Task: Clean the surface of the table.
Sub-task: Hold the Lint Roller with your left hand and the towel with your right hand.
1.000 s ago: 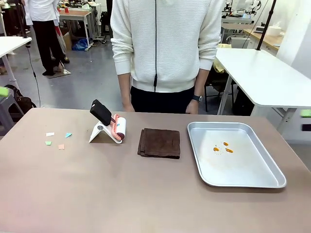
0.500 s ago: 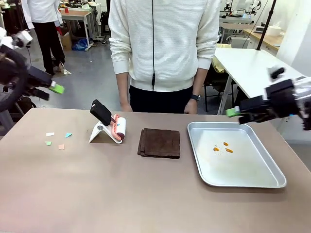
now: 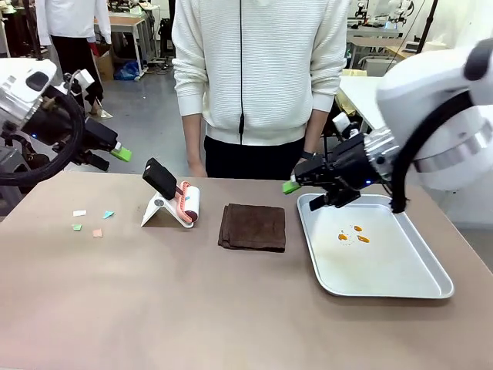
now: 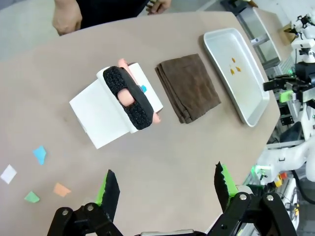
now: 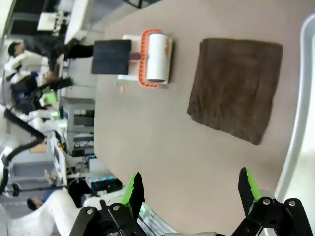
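Spreading across the front view, the brownish tabletop (image 3: 192, 308) carries paper scraps (image 3: 97, 233) at its left, a lint roller (image 3: 189, 204) on its stand, a folded brown cloth (image 3: 253, 227) and a metal tray (image 3: 385, 270) at its right. Cleaning looks not yet begun: the left fingers (image 4: 109, 194) and right fingers (image 5: 134, 194) hover above it, apart and empty. Next, I judge, the left arm should descend onto the roller's handle.

The left pincer (image 3: 117, 154) and right pincer (image 3: 295, 189) have swung inward toward the table (image 3: 192, 308).
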Controlling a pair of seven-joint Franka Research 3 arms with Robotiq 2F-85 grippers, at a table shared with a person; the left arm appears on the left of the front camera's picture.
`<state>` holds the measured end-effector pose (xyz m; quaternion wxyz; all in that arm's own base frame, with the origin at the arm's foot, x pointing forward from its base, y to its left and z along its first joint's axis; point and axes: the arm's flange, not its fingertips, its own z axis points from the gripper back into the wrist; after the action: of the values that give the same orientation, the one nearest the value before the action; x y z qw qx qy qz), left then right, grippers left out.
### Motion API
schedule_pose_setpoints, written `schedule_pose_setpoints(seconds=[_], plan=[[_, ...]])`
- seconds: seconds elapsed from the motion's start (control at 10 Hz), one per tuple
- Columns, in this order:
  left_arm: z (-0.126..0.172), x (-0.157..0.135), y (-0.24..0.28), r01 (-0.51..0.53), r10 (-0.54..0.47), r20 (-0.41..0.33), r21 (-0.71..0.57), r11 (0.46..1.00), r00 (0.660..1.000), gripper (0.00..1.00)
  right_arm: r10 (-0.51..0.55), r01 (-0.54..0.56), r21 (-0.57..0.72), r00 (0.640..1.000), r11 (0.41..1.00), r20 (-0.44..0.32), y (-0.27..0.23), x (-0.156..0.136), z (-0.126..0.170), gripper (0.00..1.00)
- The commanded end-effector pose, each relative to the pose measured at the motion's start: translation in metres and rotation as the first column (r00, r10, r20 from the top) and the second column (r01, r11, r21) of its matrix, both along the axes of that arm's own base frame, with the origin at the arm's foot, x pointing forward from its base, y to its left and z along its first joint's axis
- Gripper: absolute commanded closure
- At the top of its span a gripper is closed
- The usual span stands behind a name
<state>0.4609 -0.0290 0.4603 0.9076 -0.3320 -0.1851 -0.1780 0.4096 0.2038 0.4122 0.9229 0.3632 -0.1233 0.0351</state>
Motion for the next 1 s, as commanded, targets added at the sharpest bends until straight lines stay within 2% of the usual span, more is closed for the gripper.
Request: schedule_pose_setpoints(seconds=[0.0, 0.2, 0.3, 0.4, 0.7, 0.8, 0.9], plan=[[0.001, 0.007, -0.002, -0.019, 0.018, -0.023, -0.019, 1.0, 1.0, 0.0, -0.087, 0.084, -0.04, 0.994, 0.996, -0.063, 0.015, 0.013, -0.005, 0.0], [0.0, 0.007, -0.006, -0.033, 0.032, -0.045, -0.015, 0.999, 0.998, 0.0, -0.132, 0.128, -0.069, 0.99, 0.989, -0.055, 0.015, 0.017, -0.012, 0.0], [0.002, 0.003, -0.011, -0.012, 0.013, -0.054, 0.024, 1.0, 0.998, 0.0, -0.069, 0.068, -0.027, 0.996, 0.997, -0.058, 0.009, 0.011, -0.018, 0.0], [-0.008, 0.006, -0.001, -0.01, 0.01, -0.028, -0.001, 1.0, 1.0, 0.0, -0.069, 0.068, -0.027, 0.996, 0.997, -0.058, 0.009, 0.011, -0.018, 0.0], [-0.008, 0.005, -0.004, -0.011, 0.011, -0.036, 0.003, 1.0, 0.999, 0.0, -0.088, 0.085, -0.041, 0.994, 0.996, -0.064, 0.01, 0.014, -0.02, 0.0], [-0.006, 0.024, -0.007, -0.091, 0.088, -0.127, -0.02, 0.996, 0.988, 0.0, -0.137, 0.133, -0.06, 0.989, 0.989, -0.063, 0.012, 0.037, -0.021, 0.0], [-0.009, 0.043, -0.009, -0.12, 0.108, -0.187, -0.057, 0.991, 0.976, 0.0, -0.113, 0.108, -0.071, 0.991, 0.992, -0.072, 0.018, 0.06, -0.023, 0.0]])
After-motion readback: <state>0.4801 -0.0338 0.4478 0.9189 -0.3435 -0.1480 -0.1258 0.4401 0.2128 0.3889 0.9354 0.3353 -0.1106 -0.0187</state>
